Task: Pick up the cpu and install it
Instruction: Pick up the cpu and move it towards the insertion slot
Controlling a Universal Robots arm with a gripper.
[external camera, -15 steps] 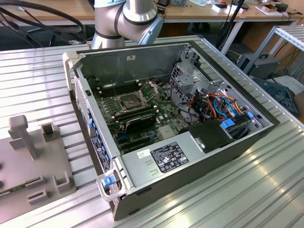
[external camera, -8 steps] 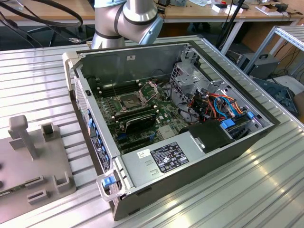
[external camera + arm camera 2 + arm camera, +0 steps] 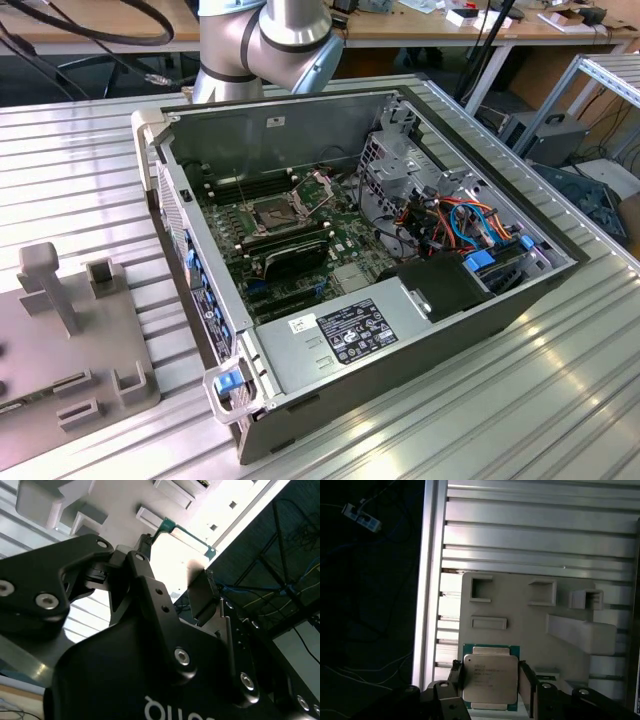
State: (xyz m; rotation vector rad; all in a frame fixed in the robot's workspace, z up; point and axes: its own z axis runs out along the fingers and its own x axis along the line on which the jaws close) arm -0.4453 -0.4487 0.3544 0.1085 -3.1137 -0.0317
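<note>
cpu [image 3: 489, 680] is held flat, lid up, green board edge showing, above the grey fixture plate [image 3: 520, 642]. The gripper [image 3: 490, 664] straddles it and clamps it. The cpu's longer axis runs crosswise to the closing line. Lid print is illegible. In the exterior view I see the open computer case [image 3: 300, 125], with the socket [image 3: 272, 212] frame hinged up.
</note>
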